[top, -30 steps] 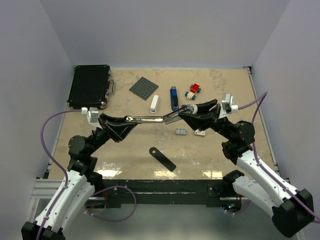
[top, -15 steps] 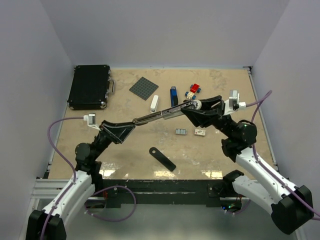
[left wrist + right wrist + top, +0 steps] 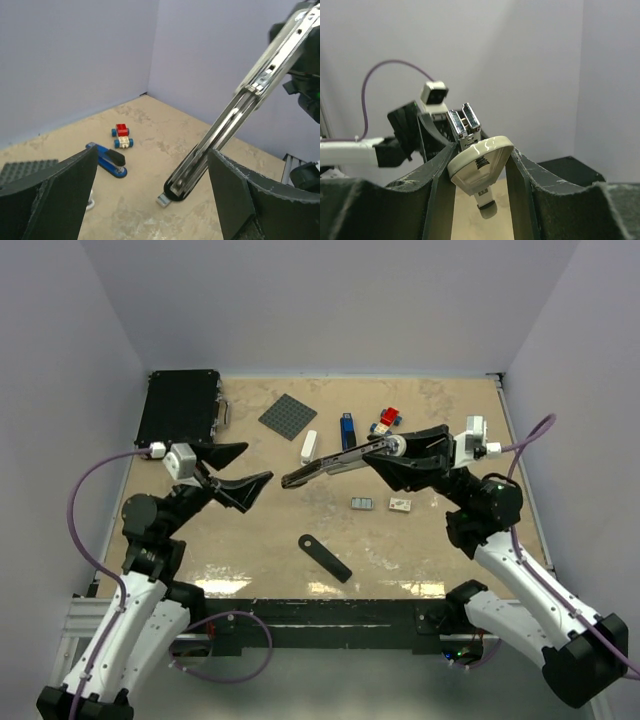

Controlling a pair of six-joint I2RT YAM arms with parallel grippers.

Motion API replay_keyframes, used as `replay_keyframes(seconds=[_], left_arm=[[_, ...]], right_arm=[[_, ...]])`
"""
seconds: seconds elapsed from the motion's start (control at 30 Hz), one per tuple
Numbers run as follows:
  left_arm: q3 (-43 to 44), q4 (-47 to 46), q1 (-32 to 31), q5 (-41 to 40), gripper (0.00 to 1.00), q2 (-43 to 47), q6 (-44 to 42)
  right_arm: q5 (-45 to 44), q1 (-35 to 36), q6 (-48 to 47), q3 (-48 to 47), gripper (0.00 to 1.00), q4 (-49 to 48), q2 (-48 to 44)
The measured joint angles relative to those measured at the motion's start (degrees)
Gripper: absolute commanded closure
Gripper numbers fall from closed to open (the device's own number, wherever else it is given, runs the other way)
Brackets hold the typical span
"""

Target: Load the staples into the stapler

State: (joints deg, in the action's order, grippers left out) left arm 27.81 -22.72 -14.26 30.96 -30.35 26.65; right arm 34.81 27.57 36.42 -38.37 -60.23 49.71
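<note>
Stapler [image 3: 335,465] up off the table [image 3: 250,530], opened out into a long metal rail with a cream-coloured end. Slants down from right to left. Clamped at the cream end between the fingers of the right gripper [image 3: 388,452], jaws part closed around it. Plain from the right wrist: cream end wedged between both fingers, metal channel sticking out beyond them.

Left gripper [image 3: 258,462] spread wide, holding nothing. Lower fingertip just beside the stapler's free end but apart from it. From the left wrist, rail end out ahead of the two fingers, touching neither.

Staples [image 3: 362,503] flat on the table near the right arm, on the near side of the raised stapler. Lie in two bits set apart: grey piece [image 3: 362,503] to the left, white piece [image 3: 401,505] with a red mark to the right. Touched by neither gripper.

Black strip [image 3: 325,557] flat on the table, nearer the arm bases. Farther back: black case [image 3: 180,412] in the left corner, grey studded plate [image 3: 288,416], small white object [image 3: 309,447], blue stapler [image 3: 348,432], toy car [image 3: 386,420].
</note>
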Motion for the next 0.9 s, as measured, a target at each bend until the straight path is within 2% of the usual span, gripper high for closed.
replay_keyframes(seconds=[0.17, 0.33, 0.47, 0.67, 0.9], left_arm=[[10.51, 0.63, -1.75, 9.05, 0.05, -9.46, -9.09], [18.49, 5.64, -11.54, 13.38, 0.1, -16.76, -19.5], [24.24, 7.65, -16.7, 15.45, 0.23, -22.12, -24.94], [26.64, 8.85, -21.22, 16.7, 0.43, -27.32, -29.46], [27.5, 9.27, -23.8, 17.14, 0.52, -31.08, -30.84]], right_arm=[[2.58, 0.0, -0.5, 0.15, 1.0, 2.6, 2.56], [4.57, 0.0, -0.55, 0.59, 1.0, 3.41, 3.17], [5.68, 0.0, -0.44, 1.31, 1.0, 3.28, 3.15], [5.88, 0.0, -0.39, 2.64, 1.0, 3.48, 2.91], [5.88, -0.02, -0.42, 3.23, 1.0, 3.56, 2.23]])
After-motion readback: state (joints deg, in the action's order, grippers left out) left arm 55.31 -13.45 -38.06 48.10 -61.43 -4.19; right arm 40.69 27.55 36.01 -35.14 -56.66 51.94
